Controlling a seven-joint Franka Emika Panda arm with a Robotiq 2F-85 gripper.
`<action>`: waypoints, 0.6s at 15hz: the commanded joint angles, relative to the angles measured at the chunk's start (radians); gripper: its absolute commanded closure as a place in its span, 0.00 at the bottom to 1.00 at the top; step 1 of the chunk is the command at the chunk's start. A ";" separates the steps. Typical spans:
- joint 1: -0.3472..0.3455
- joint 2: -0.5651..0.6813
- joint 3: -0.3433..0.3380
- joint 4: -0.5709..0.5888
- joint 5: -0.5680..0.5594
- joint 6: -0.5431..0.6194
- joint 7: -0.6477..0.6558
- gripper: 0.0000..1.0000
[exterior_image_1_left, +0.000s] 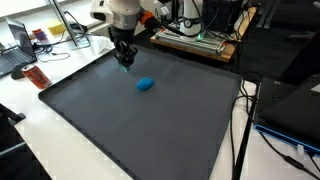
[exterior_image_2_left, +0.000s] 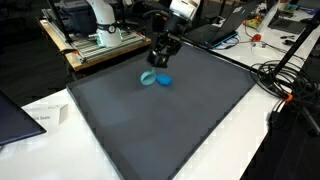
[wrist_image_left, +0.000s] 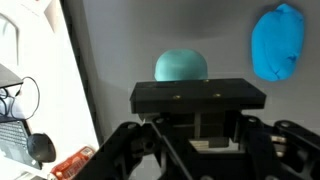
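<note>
Gripper (exterior_image_1_left: 125, 62): jaws together, apparently clamped on a round teal object (wrist_image_left: 181, 66) at its fingertips, well above the gray mat (exterior_image_1_left: 120, 120) on the counter (exterior_image_1_left: 45, 135). Just beyond the gripper and off to one side lies a blue lump (wrist_image_left: 277, 42). It is bright, soft-looking and untouched, its long axis running away from the gripper.

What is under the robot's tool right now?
A teal round object sits at the tip of the tool, over the grey mat. A blue lump lies beside it. In the wrist view, the tool's body covers the object's near side and the contact.
</note>
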 joint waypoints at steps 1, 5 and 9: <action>-0.002 0.000 0.015 0.001 0.007 -0.003 -0.006 0.47; 0.028 0.032 0.023 0.030 -0.030 -0.063 0.020 0.72; 0.070 0.098 0.027 0.074 -0.092 -0.167 0.103 0.72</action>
